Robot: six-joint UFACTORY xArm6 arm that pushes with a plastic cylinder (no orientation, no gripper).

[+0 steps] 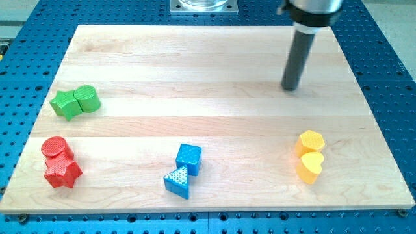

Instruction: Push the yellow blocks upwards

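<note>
Two yellow blocks sit touching at the view's lower right: a yellow hexagon above a yellow heart. My tip rests on the wooden board at the upper right, well above the yellow hexagon and slightly to its left, apart from both blocks.
A green star and a green cylinder touch at the left. A red cylinder and a red star sit at the lower left. A blue cube and a blue triangle sit at the bottom centre.
</note>
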